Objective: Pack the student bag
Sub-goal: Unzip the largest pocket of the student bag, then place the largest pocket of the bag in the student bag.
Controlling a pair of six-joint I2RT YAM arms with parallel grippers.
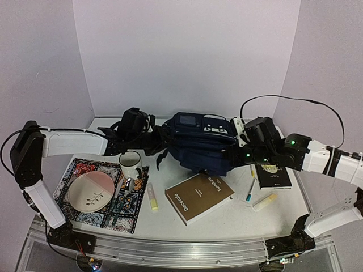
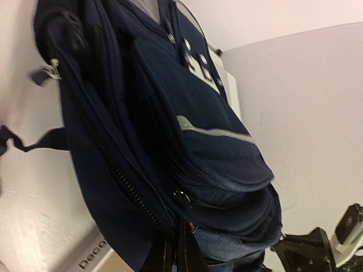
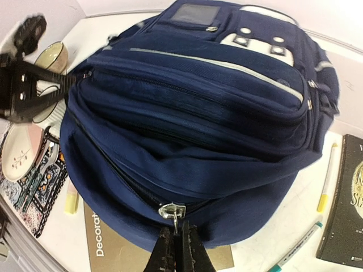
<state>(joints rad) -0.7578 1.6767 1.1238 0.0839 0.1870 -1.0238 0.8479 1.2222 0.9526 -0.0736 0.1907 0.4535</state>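
Observation:
The student bag (image 1: 198,141), a dark navy backpack with thin white stripes, lies on the table's middle, between both arms. My left gripper (image 1: 160,143) is at its left side. In the left wrist view it (image 2: 177,241) is shut on the bag's fabric (image 2: 142,141) beside a zipper. My right gripper (image 1: 235,154) is at the bag's right front. In the right wrist view it (image 3: 176,233) is shut on the metal zipper pull (image 3: 172,212) of the main compartment, whose zipper looks closed on the bag (image 3: 193,113).
A brown book (image 1: 198,197) lies in front of the bag, partly under it. A black book (image 1: 273,175), pens (image 1: 250,190) and a highlighter (image 1: 264,202) lie to the right. A mug (image 1: 130,163), a plate (image 1: 89,191) on a patterned mat (image 1: 130,218) and a yellow highlighter (image 1: 152,197) are on the left.

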